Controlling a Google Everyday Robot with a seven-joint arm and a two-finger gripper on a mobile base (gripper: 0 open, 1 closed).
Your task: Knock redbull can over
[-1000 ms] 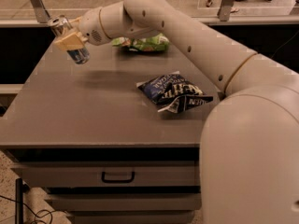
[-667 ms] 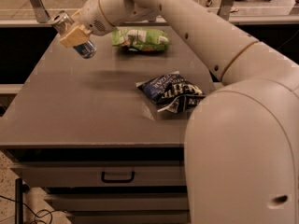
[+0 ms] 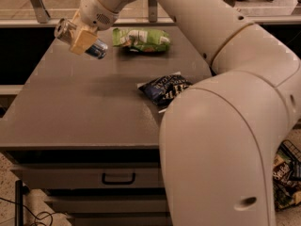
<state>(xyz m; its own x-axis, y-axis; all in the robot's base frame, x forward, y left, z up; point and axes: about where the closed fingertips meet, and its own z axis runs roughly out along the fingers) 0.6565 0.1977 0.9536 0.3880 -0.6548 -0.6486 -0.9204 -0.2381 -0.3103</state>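
The hand point(image 3: 79, 44) hangs at the upper left of the frame, above the far left corner of the counter point(image 3: 80, 112). It is clamped on the can point(image 3: 97, 49). One tan finger point(image 3: 84, 35) lies across the front of the can's middle; the other finger is hidden behind it.

The can is tilted far over, almost lying flat. Its shiny round top points to the upper left and sticks out past the finger on that side. Its blue and silver lower end sticks out to the lower right, well above the counter's surface. That end does not touch the counter.

The arm point(image 3: 225, 41) comes in from the right, sweeps across the top of the frame and bends down to the hand. Its large pale body fills the lower right.

A green bag point(image 3: 141, 39) lies flat at the far edge of the counter, just right of the can's lower end and apart from it. A dark bag point(image 3: 164, 87) lies near the middle right of the counter, well apart from the can, its right side cut off by the arm.

Under the counter's front edge a drawer shows a dark handle point(image 3: 118, 178).
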